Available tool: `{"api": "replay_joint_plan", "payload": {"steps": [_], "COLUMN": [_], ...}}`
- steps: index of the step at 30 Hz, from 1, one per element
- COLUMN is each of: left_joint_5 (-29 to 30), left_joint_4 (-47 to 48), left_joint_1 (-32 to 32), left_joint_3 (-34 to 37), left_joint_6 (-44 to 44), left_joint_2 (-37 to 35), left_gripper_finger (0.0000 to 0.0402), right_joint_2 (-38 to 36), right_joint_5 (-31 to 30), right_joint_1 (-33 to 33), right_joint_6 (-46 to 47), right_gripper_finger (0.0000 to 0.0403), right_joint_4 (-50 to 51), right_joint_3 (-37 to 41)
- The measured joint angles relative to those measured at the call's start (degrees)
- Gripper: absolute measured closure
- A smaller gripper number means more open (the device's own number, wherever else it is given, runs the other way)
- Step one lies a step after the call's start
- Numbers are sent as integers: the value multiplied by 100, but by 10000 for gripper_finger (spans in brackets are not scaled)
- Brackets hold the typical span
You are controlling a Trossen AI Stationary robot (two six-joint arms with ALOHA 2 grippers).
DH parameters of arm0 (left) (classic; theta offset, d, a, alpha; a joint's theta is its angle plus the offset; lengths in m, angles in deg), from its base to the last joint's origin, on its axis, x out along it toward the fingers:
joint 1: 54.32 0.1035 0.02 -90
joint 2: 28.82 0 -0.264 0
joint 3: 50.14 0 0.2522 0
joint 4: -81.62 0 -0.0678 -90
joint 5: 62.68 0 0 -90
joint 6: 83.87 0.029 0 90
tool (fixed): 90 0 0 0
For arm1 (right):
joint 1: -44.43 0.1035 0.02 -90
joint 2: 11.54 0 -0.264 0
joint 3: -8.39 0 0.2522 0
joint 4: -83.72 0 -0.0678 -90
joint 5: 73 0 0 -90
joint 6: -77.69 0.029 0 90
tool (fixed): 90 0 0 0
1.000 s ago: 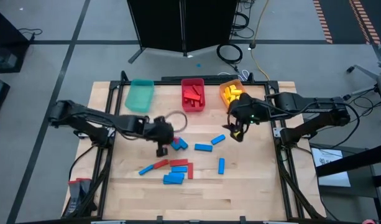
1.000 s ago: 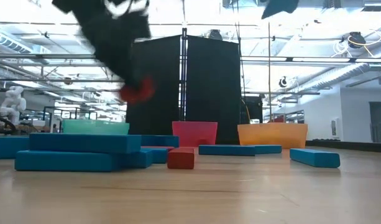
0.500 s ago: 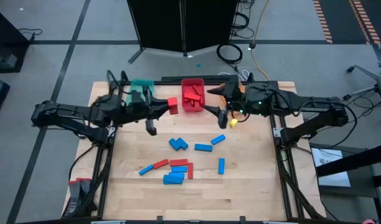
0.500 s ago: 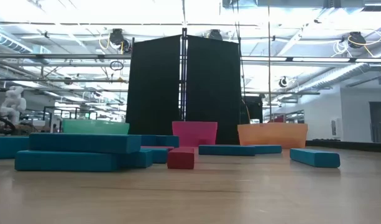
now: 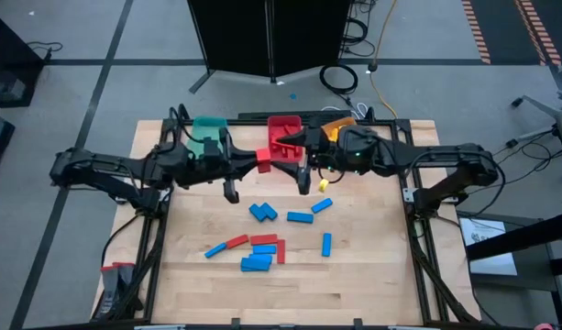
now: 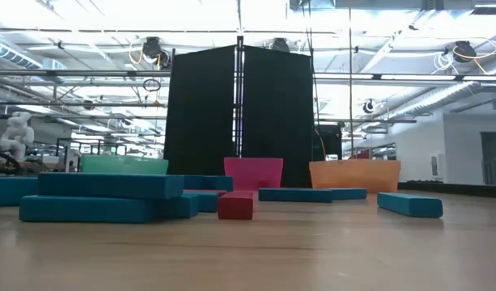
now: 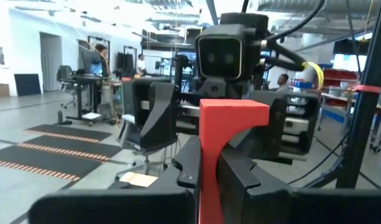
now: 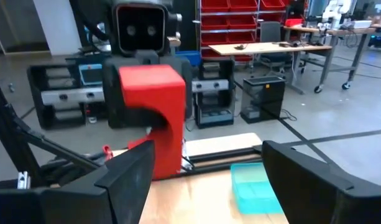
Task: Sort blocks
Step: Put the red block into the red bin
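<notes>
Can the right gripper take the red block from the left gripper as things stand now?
Probably yes: the right gripper is open, facing the red block that the left gripper holds up, nothing between.

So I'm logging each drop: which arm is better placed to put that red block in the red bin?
Left. Its pincer already grips the red block just beside the red bin; the right pincer is open and empty.

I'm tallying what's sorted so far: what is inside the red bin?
The red bin holds red blocks. The left gripper, holding a red block, and the right gripper cover its near part, so no count.
</notes>
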State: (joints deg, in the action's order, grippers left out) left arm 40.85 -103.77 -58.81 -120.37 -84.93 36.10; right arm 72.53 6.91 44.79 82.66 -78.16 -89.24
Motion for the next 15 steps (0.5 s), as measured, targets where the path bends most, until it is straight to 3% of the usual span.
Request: {"api": "replay_joint_plan", "payload": {"steps": [9,15], "left_joint_5": [-152,-158], "left_joint_4": [-212,-210], "left_joint_1": [2,2], "left_joint_3": [0,0], "left_joint_6": [-4,-9], "left_joint_2": [378,422], "left_gripper_finger": [375,375], "right_joint_2": [12,4], "right_joint_5": [17,163], "right_joint_1": [0,0], "right_joint_6": [-10,-140], "right_gripper_finger": [117,156], "right_joint_4": [31,72], "right_joint_3": [0,0]}}
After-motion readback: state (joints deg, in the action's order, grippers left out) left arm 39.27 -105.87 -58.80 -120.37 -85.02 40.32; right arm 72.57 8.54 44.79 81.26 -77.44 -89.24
